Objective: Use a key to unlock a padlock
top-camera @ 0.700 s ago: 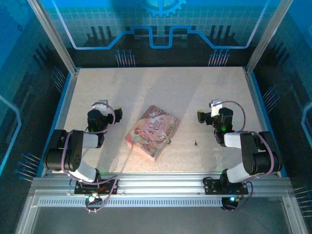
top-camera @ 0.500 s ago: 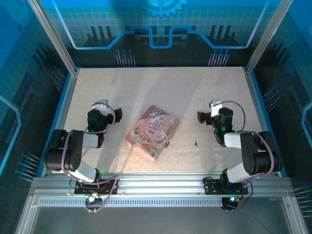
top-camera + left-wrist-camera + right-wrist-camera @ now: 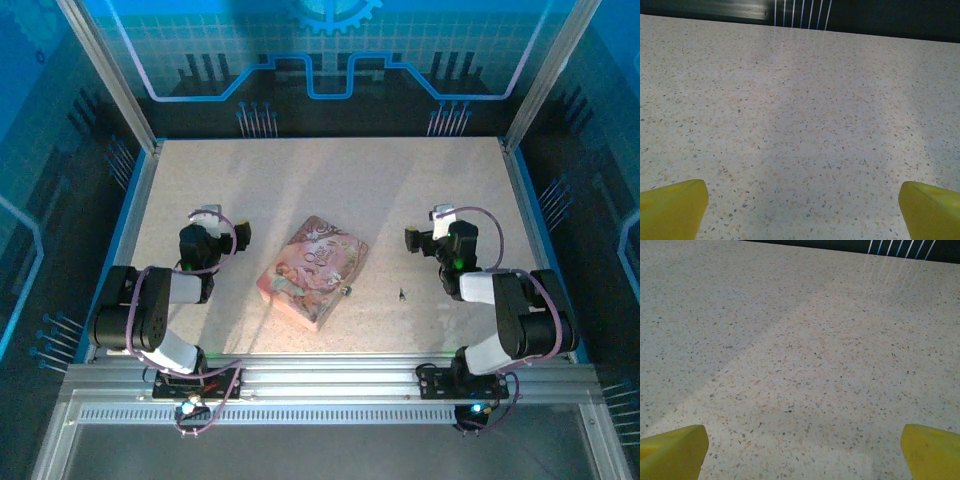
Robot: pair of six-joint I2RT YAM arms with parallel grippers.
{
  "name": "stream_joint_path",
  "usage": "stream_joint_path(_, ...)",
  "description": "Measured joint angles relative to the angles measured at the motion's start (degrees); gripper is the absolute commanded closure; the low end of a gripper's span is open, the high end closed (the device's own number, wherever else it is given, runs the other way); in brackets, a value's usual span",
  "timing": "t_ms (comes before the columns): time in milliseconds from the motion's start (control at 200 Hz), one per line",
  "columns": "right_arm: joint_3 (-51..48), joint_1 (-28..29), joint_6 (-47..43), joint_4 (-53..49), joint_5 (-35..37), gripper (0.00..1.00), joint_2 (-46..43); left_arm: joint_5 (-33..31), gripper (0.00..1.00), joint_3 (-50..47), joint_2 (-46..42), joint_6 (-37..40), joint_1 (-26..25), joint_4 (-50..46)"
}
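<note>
Both arms sit folded low by the near edge of the worktop [image 3: 330, 180], wrists pointing toward the far edge. The left end effector [image 3: 802, 207] and the right end effector [image 3: 802, 447] each hover over bare surface, yellow fingertips spread wide, holding nothing. The padlock [image 3: 347, 291] lies just beside the pink box [image 3: 312, 272], on its right, toward the near edge. The key [image 3: 402, 294] lies apart, further right.

No legible writing

The pink illustrated cardboard box [image 3: 312, 272] at the centre of the top view bears printed artwork, with any lettering too small and blurred to read.
</note>
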Motion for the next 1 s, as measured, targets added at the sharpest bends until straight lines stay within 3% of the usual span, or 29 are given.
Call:
stream_joint_path(710, 0.0, -0.2, 0.2, -0.3, -1.3, 0.00, -0.3, -0.1, 0.01, -1.2, 0.0, 0.0, 0.0, 2.0)
stream_joint_path(1000, 2.6, -0.4, 0.4, -8.7, -2.3, 0.00, -9.3, -1.7, 0.01, -1.7, -7.4, -0.1, 0.0, -2.0)
